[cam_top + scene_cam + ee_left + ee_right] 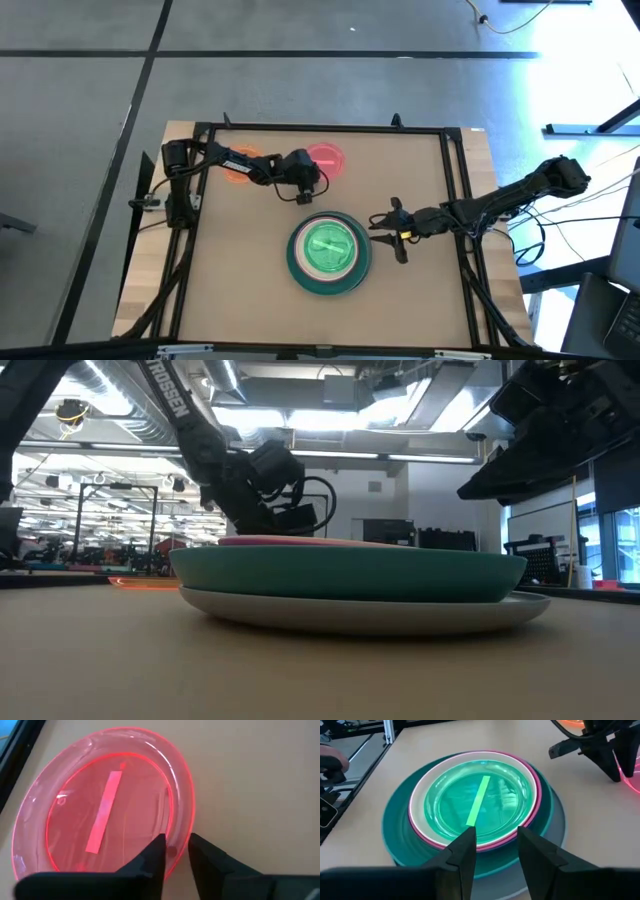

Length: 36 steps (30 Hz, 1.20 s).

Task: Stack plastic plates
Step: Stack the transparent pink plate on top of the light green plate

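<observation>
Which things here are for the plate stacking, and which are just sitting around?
For the job:
- plate stack, green plate on top
- pink plate, with the left claw at its rim
- orange plate
- right claw, open beside the stack

Just sitting around:
- black frame around the table
- cables at the side

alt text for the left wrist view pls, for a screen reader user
The left gripper straddles the near rim of a translucent pink plate, one finger inside the rim and one outside, jaws narrowly apart. The plate lies flat on the tan table, with a bright strip of tape stuck across its middle.
</observation>
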{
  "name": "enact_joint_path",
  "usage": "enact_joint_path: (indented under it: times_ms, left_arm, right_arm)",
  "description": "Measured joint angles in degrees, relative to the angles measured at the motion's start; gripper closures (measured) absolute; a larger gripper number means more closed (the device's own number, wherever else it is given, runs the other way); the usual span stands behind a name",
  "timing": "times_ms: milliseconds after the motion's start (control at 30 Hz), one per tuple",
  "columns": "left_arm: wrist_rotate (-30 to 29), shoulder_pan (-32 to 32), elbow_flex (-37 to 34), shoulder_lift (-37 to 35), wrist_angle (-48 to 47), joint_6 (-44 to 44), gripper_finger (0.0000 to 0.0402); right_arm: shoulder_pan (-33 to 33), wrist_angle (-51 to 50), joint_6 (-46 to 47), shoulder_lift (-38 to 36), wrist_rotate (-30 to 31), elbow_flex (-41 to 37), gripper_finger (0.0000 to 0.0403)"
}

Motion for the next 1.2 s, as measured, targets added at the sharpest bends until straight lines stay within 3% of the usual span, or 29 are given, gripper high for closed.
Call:
enact_joint_path:
  times_ms: [200, 567, 967, 1200]
  left_arm:
    - [1.06, 0.63, 0.21, 1.72, 0.63, -0.7, 0.0393]
    - [0.8, -4.27, -0.14, -4.18, 3.5, -1.28, 0.0398]
    - [0.39, -18.89, -0.07, -14.61, 0.44, -11.62, 0.0399]
    - [-5.41, -29.6, -0.07, -17.25, -0.8, -16.53, 0.0397]
  right_arm:
    - [-0.02, -0.54, -0.33, 0.0, 0.02, 0.0, 0.0269]
    - [-0.02, -2.24, -0.15, 0.0, 0.44, 0.0, 0.0269]
    - [0.0, -0.22, 1.84, -0.09, -0.5, 0.04, 0.0269]
    - [-0.07, -1.0, 2.84, -0.09, 0.0, 0.04, 0.0269]
